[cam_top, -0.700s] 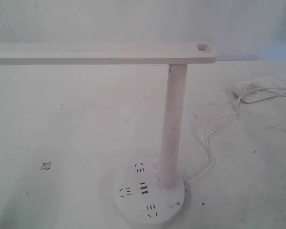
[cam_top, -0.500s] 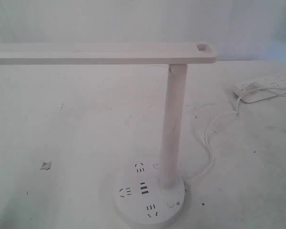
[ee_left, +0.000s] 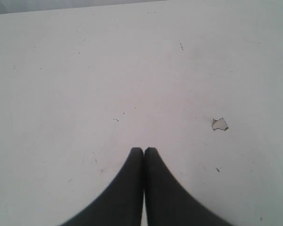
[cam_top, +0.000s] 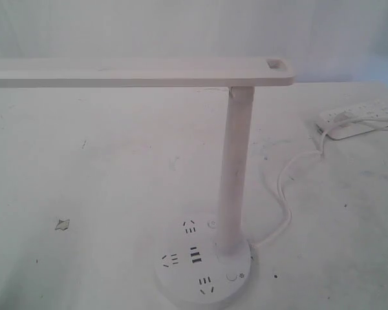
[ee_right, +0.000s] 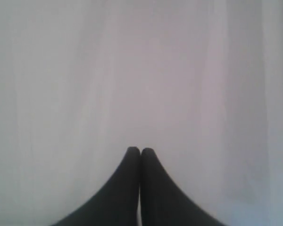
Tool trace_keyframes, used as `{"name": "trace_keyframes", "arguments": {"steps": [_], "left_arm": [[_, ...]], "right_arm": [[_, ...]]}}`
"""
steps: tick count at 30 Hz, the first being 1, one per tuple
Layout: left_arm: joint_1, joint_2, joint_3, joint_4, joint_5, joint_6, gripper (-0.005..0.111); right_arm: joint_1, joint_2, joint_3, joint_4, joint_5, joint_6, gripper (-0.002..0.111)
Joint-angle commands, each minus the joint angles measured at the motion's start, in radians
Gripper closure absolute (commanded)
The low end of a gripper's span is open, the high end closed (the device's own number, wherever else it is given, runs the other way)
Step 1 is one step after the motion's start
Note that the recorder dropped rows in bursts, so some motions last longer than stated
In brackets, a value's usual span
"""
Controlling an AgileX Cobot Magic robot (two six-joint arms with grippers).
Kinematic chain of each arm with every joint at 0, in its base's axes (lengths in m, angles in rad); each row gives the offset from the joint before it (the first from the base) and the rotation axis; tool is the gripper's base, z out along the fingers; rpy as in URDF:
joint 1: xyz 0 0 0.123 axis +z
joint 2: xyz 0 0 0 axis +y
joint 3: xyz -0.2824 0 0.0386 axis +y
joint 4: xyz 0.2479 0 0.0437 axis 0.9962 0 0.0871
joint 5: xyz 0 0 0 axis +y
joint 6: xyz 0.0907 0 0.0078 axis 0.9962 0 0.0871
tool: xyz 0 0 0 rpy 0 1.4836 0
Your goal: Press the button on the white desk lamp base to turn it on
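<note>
White speckled table (cam_top: 103, 174): the button (cam_top: 231, 276) sits on the lamp base (cam_top: 181, 284) just beside the pole (cam_top: 236, 168), while the left gripper (ee_left: 144, 149) and right gripper (ee_right: 140, 149), both closed and empty, should press tip-first, straight down, avoiding the crescent button (cam_top: 212, 224).

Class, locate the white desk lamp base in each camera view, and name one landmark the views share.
Exterior view: white desk lamp base at the bottom edge, right of centre.
Left wrist view: not in it.
Right wrist view: not in it.
Shared landmark: grey chip on the white surface, seen in exterior and left wrist views only.
</note>
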Motion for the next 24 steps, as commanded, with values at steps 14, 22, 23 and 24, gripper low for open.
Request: {"name": "trace_keyframes", "arguments": {"steps": [14,22,23,24], "left_arm": [[-0.008,-0.003,0.002,0.0,-0.002,0.0,0.107],[-0.008,-0.003,0.002,0.0,-0.002,0.0,0.107],[-0.008,-0.003,0.002,0.0,-0.002,0.0,0.107],[-0.008,-0.003,0.002,0.0,-0.002,0.0,0.107]], "right_arm": [[0.024,0.714,-0.385,0.889,0.855,-0.302,0.108],[0.024,1.036,-0.389,1.295,1.212,-0.839,0.108],[0.024,1.064,-0.379,1.343,1.241,-0.877,0.108],[0.024,1.096,-0.367,1.383,1.252,-0.919,0.108]]}}
